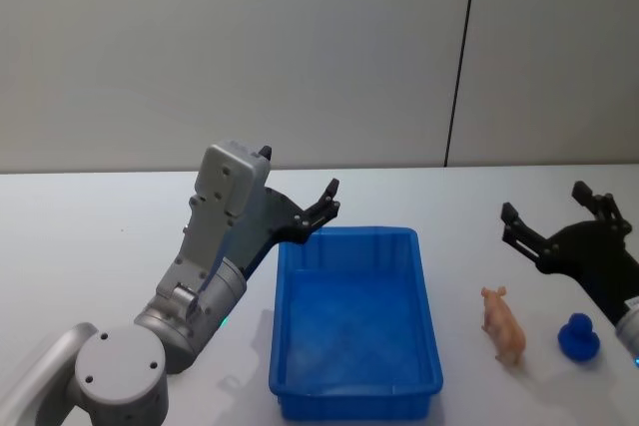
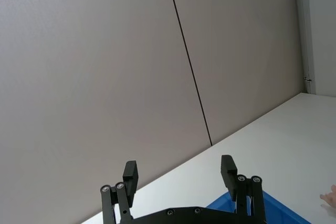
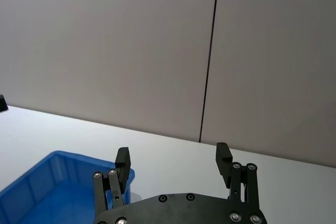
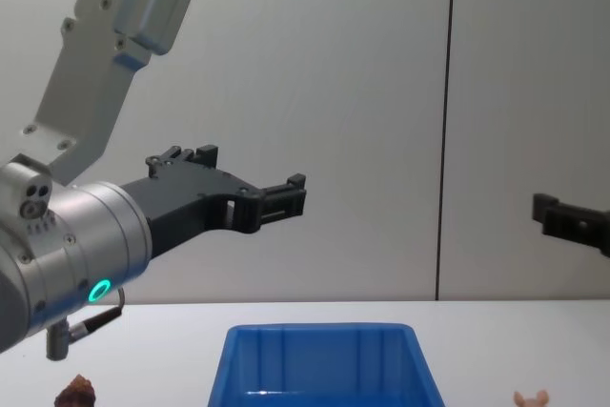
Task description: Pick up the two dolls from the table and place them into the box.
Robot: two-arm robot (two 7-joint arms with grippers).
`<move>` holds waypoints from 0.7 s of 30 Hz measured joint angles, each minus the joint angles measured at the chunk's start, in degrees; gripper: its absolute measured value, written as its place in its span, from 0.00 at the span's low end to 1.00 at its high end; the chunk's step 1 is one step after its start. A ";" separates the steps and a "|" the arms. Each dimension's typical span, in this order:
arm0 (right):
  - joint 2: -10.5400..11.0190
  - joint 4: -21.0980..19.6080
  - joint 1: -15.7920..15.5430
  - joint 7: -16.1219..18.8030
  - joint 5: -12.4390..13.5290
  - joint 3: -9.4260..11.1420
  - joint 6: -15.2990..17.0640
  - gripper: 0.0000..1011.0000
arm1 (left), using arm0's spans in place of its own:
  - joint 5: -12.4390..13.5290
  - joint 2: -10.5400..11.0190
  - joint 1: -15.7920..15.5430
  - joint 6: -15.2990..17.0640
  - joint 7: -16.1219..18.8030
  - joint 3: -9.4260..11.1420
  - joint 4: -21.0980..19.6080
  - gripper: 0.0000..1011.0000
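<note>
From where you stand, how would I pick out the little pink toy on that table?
Find the bright blue bin in the middle of the white table. On the tabletop just off its right side, as the robot sees it, is a small toy pig. It is pale pink with two pointed ears, unlike the rounder dark blue toy lying farther to the right.

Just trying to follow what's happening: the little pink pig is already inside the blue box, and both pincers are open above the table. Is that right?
Not quite. The pink pig sits on the white table to the right of the blue box, not inside it, as the head view shows. The left pincer and right pincer are indeed open above the table.
</note>
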 joint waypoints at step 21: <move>4.95 8.26 0.68 5.45 -0.74 3.73 0.37 0.99 | 0.00 0.00 0.00 0.00 0.00 0.00 0.00 0.99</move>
